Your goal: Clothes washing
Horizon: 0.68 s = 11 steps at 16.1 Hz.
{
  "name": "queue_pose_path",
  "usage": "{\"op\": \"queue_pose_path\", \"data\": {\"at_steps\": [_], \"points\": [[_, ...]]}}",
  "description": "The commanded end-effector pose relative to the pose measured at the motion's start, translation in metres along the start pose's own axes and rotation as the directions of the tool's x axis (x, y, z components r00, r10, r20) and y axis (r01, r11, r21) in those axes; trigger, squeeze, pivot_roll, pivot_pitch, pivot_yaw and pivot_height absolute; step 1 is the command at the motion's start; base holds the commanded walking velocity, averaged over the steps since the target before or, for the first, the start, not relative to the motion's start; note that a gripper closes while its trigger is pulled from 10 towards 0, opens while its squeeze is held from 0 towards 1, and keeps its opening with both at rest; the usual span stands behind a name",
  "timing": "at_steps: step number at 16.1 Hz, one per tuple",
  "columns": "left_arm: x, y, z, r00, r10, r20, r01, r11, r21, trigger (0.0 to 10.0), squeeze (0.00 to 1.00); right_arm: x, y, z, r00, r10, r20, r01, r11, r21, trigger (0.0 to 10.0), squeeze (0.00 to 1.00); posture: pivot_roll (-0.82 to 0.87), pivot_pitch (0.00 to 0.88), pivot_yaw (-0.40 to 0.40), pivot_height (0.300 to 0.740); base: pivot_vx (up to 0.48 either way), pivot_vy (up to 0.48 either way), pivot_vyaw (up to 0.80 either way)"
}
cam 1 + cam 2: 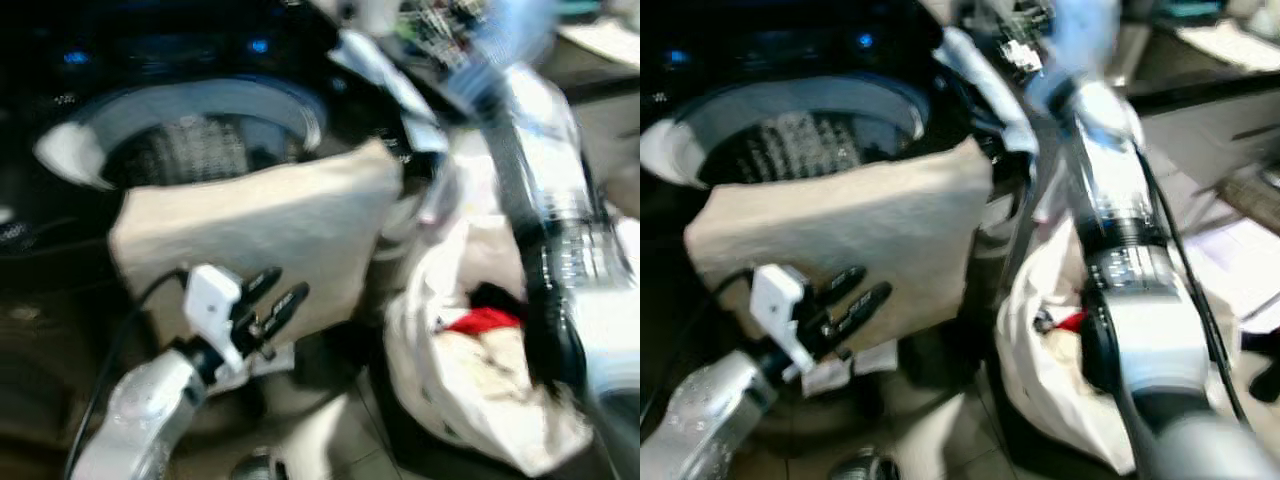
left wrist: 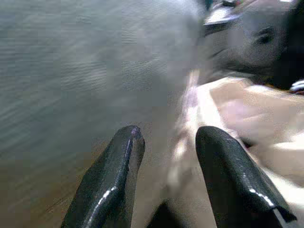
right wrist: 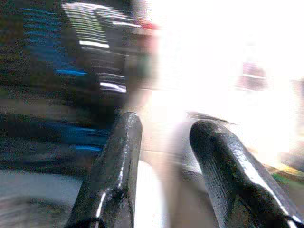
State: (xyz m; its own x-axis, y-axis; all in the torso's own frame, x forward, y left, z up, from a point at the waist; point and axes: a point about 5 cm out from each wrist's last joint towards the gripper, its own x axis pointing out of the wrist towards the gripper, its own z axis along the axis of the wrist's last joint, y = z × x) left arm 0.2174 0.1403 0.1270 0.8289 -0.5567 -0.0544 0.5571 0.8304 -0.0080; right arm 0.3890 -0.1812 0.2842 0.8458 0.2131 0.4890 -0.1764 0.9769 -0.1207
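A beige cloth (image 1: 260, 225) hangs over the front rim of a dark top-loading washer (image 1: 300, 100), whose perforated drum (image 1: 190, 150) is uncovered. My left gripper (image 1: 285, 290) is just in front of the cloth's lower part. In the left wrist view its fingers (image 2: 118, 161) stand apart, open, with the cloth right beyond them. My right arm (image 1: 1120, 230) reaches up over the washer's back right corner. The right gripper (image 3: 164, 126) is open with nothing between its fingers, facing a blurred dark panel with blue lights.
To the washer's right, on the floor, stands a white laundry bag (image 1: 470, 390) with a red garment (image 1: 485, 320) on top. Blue lights (image 1: 75, 57) glow on the washer's back panel. A counter (image 1: 1230, 40) runs at the far right. All views are motion-blurred.
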Motion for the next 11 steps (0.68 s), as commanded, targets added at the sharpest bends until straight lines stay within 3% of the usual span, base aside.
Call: {"op": "queue_pose_path", "data": {"at_steps": [1,2,3,4,5,6,7,8,9,10,11], "points": [[0.003,0.004,-0.003,0.997,0.066,-0.027,-0.065,0.997,0.034,10.0,0.00,-0.014,-0.030,0.017,0.975,-0.213,0.057,0.212,0.977,0.018,10.0,0.00,-0.01,0.019,0.046,0.740,0.000,0.000,0.00],[0.001,0.010,-0.004,0.992,0.122,-0.013,-0.122,0.992,0.044,10.0,0.00,-0.048,-0.042,0.017,0.958,-0.278,0.065,0.278,0.960,0.013,10.0,0.00,-0.02,0.027,0.058,0.740,0.000,0.000,0.00],[-0.001,0.010,-0.005,0.992,0.128,-0.016,-0.128,0.991,0.037,10.0,0.00,-0.065,-0.043,0.019,0.956,-0.285,0.063,0.286,0.958,-0.006,10.0,0.00,-0.03,0.034,0.067,0.740,0.000,0.000,0.00],[-0.007,0.003,-0.005,0.999,0.039,-0.020,-0.039,0.999,0.006,10.0,0.00,-0.122,-0.048,0.004,0.927,-0.367,-0.077,0.359,0.928,-0.095,10.0,0.00,-0.05,0.051,0.078,0.740,0.000,0.000,0.00],[-0.008,0.002,-0.005,0.998,0.053,-0.016,-0.053,0.998,0.032,10.0,0.00,-0.143,-0.051,-0.007,0.885,-0.440,-0.150,0.419,0.895,-0.156,10.0,0.00,-0.05,0.054,0.078,0.740,0.000,0.000,0.00],[-0.006,-0.001,-0.009,0.996,0.089,-0.029,-0.088,0.995,0.039,10.0,0.00,-0.193,-0.044,-0.045,0.765,-0.506,-0.398,0.462,0.862,-0.209,10.0,0.00,-0.05,0.064,0.077,0.740,0.000,0.000,0.00],[-0.004,-0.006,-0.015,0.995,0.087,-0.056,-0.081,0.992,0.091,10.0,0.00,-0.231,-0.027,-0.082,0.665,-0.421,-0.616,0.399,0.898,-0.183,10.0,0.00,-0.05,0.066,0.082,0.740,0.000,0.000,0.00],[-0.001,-0.009,-0.018,0.993,0.094,-0.068,-0.088,0.992,0.090,10.0,0.00,-0.258,-0.008,-0.113,0.585,-0.326,-0.742,0.367,0.923,-0.116,10.0,0.00,-0.05,0.073,0.088,0.740,0.000,0.000,0.00],[0.002,-0.006,-0.018,0.992,0.108,-0.071,-0.102,0.992,0.076,10.0,0.00,-0.265,-0.001,-0.128,0.538,-0.338,-0.773,0.352,0.922,-0.158,10.0,0.00,-0.05,0.076,0.091,0.740,0.000,0.000,0.00],[0.004,-0.004,-0.016,0.991,0.113,-0.066,-0.108,0.991,0.080,10.0,0.00,-0.260,0.001,-0.130,0.538,-0.344,-0.770,0.384,0.913,-0.140,10.0,0.00,-0.05,0.079,0.089,0.740,0.000,0.000,0.00],[0.005,-0.003,-0.012,0.992,0.123,-0.039,-0.119,0.988,0.098,10.0,0.00,-0.250,0.005,-0.135,0.553,-0.302,-0.776,0.361,0.927,-0.103,10.0,0.00,-0.05,0.082,0.087,0.740,0.000,0.000,0.00]]}}
